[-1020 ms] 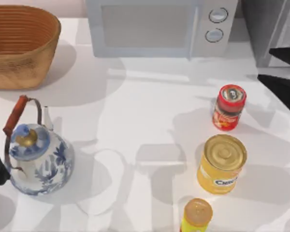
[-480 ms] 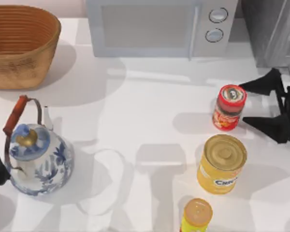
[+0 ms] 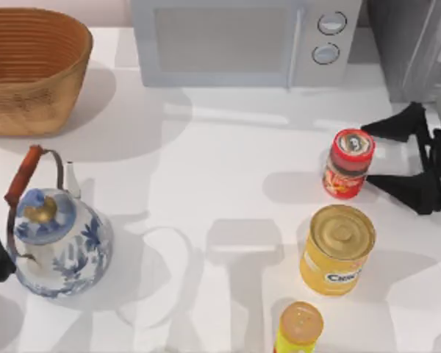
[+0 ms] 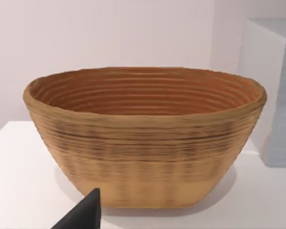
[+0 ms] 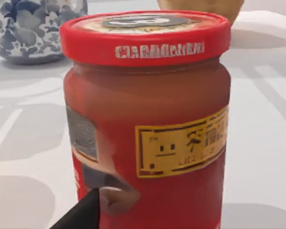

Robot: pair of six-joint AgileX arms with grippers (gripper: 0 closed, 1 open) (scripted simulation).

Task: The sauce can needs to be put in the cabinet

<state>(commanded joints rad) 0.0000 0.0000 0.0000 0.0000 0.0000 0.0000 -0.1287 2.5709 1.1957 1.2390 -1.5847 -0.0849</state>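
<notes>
The sauce can (image 3: 348, 163) stands upright on the white table (image 3: 228, 169), and I take it as my landmark. My right gripper (image 3: 388, 156) comes in from the can's right side with its two black fingers spread apart, one tip just behind the can near its lid and the other just in front near its base. The jaws straddle the can's right flank but I see no contact yet, so nothing is clamped. I hold them wide because the can has to slide between them before I squeeze. In the right wrist view the sauce can (image 5: 145, 119) sits dead ahead and close, with one dark fingertip (image 5: 83, 212) low beside it, which suggests I am lined up on its middle.

The cabinet (image 3: 411, 48) stands behind and to the right of the can, at the table's far right corner. It is near, so the carry should be brief. Its door looks shut from here, though I cannot be sure.

In front of the can stands the wider yellow can (image 3: 336, 248), and beyond that the small orange-lidded can (image 3: 299, 329). My front finger passes between the sauce can and the yellow one, so I must keep it from nudging either.

My left gripper (image 4: 83, 215) is parked far left of the can, by the teapot (image 3: 55, 239), facing the woven basket (image 4: 143, 133). I cannot tell how its fingers stand.
</notes>
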